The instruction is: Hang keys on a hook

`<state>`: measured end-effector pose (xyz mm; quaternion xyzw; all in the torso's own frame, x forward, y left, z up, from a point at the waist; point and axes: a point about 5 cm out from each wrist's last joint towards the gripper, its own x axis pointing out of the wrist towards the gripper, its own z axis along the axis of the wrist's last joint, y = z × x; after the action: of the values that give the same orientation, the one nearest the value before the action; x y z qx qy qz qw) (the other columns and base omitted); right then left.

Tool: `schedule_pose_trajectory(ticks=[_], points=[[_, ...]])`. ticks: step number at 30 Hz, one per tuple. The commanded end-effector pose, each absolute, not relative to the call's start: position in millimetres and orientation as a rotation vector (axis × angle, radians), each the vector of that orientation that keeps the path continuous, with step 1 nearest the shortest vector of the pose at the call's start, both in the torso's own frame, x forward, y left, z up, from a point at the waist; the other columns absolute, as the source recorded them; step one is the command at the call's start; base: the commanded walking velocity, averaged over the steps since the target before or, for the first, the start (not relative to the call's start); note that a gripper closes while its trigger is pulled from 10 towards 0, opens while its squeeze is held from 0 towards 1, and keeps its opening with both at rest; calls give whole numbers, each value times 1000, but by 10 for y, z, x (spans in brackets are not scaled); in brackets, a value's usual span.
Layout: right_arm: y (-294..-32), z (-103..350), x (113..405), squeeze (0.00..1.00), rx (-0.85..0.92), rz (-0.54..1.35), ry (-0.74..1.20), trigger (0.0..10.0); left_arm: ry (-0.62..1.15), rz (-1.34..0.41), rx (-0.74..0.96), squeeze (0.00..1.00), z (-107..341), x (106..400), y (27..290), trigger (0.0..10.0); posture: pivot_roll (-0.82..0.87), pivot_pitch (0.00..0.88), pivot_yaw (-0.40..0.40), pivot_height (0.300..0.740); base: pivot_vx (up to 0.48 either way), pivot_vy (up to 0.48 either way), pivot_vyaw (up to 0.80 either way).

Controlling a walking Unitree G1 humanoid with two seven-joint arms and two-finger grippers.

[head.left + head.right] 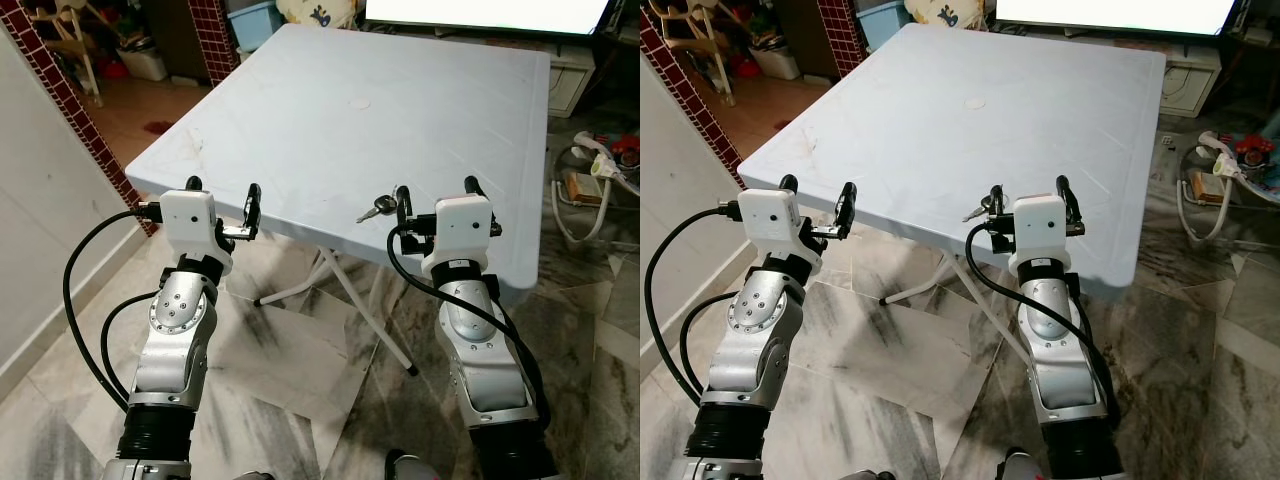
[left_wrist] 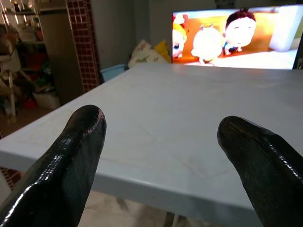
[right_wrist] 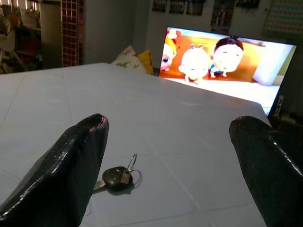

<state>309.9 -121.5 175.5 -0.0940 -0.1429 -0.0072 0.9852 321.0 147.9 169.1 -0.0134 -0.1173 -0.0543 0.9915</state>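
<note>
A bunch of keys point(image 1: 378, 208) with a black fob lies near the front edge of a pale blue plastic table point(image 1: 350, 130). My right gripper point(image 1: 435, 188) is open at that front edge, and the keys sit just beyond its left finger point(image 1: 403, 205). In the right wrist view the keys point(image 3: 118, 178) lie on the tabletop close to the left finger point(image 3: 71, 161), lower than the open fingers and untouched. My left gripper point(image 1: 224, 187) is open with nothing in it, level with the table's front left edge point(image 2: 156, 189).
A lit TV point(image 1: 490, 12) stands behind the table's far edge. A white wall point(image 1: 40, 210) and a red brick-patterned pillar point(image 1: 70, 100) lie to my left. Cables and small items point(image 1: 590, 185) lie on the marble floor to the right. White folding legs point(image 1: 350, 290) cross under the table.
</note>
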Motion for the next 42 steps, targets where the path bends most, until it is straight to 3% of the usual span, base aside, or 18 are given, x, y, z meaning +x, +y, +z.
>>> schedule_pose_trajectory(ticks=[1,16,32,42], points=[[-1226,1758,3070,0,-191,-22,-285,10000,-205,-97,-12,0,1636,3188,1530,10000,-67,231,88,740,0,0,0],[-1340,1619,3057,0,-197,-73,-195,10000,-114,-133,3,0,1376,3029,1483,10000,-63,260,101,740,0,0,0],[-895,1471,3154,0,-168,139,-106,10000,-116,-125,19,0,1390,3051,1488,10000,-37,238,103,740,0,0,0],[-856,1473,3315,0,-170,68,-99,10000,-127,-131,28,0,1432,3098,1488,10000,-29,218,119,740,0,0,0]])
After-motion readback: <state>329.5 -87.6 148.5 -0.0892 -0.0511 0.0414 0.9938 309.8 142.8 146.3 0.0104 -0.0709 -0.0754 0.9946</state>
